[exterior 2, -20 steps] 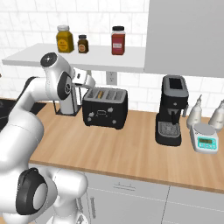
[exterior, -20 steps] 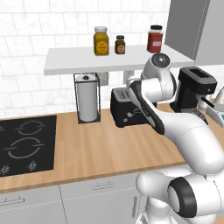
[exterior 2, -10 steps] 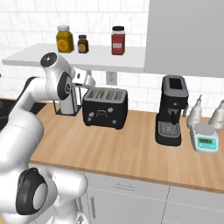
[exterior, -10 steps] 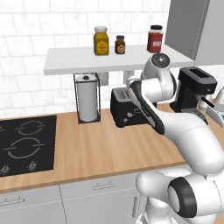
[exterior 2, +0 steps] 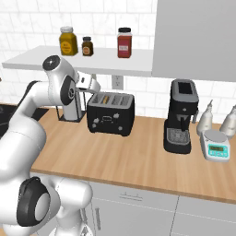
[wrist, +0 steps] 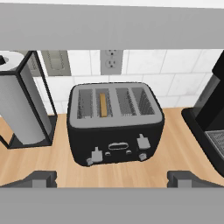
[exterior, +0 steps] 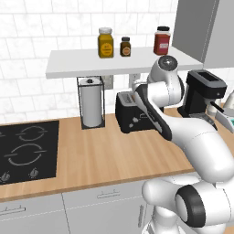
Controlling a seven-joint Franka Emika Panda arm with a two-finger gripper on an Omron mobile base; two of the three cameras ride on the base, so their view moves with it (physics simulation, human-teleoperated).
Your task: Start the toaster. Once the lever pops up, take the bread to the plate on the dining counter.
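We find the claw [wrist: 112, 178] spread wide, nothing between its two dark tips, which sit far apart at the near edge of the hand view, above the wooden worktop [wrist: 175, 148] and in front of the toaster [wrist: 114, 124]. The toaster stands upright on the worktop against the tiled wall; in the hand view we count four slots across its top, and the bread [wrist: 103, 104] stands on edge in the second slot from the left, only its tan upper edge showing. Two levers and small knobs line the toaster's front face. Just left of the toaster stands a paper towel roll [wrist: 19, 107] in a black wire holder, close but apart. To the right, the taller black coffee machine [exterior 2: 180, 116] stands apart from the toaster, and farther right a small digital scale [exterior 2: 216, 144]. Above, a white shelf [exterior: 82, 63] carries three jars. At far left we note a black hob [exterior: 27, 148] set into the worktop.
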